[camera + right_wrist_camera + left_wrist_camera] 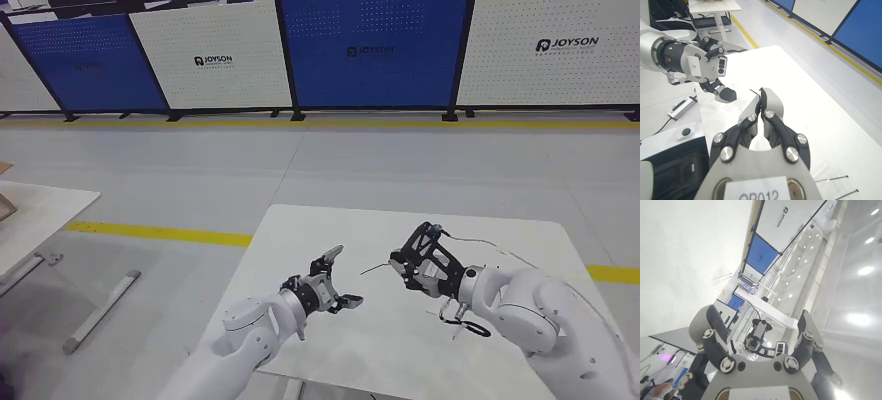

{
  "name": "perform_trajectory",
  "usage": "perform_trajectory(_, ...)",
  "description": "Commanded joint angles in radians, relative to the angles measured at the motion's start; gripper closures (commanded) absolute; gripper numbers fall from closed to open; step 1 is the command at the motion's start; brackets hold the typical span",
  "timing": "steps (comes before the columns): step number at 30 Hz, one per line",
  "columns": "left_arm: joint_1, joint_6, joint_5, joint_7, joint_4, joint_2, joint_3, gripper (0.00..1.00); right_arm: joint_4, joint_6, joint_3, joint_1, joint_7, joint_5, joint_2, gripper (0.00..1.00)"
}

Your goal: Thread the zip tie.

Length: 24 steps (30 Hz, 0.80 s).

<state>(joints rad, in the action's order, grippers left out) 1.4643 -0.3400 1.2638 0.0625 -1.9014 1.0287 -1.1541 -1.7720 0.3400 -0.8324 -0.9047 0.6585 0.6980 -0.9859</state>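
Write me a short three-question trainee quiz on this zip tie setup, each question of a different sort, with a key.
1. True or false: the left gripper is shut on the zip tie.
2. What holds the zip tie? A) the left gripper B) the right gripper C) nothing; it lies flat on the table.
3. Fill in: the loose zip ties near the right arm lie on the ____.
Key: 1 false, the left gripper is open and empty. 2 B. 3 table.
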Motion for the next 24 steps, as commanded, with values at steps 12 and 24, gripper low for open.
perform_trajectory(12,-0.156,0.000,0.163,0.139,0.022,-0.042,0.126,0.00,0.000,0.000,0.000,0.000,0.000,0.000,0.000,1.00)
perform_trajectory(24,-0.164,0.000,0.179,0.152,0.036,-0.055,0.166,0.00,-0.054,0.000,0.072,0.033,-0.005,0.098,0.009,1.00)
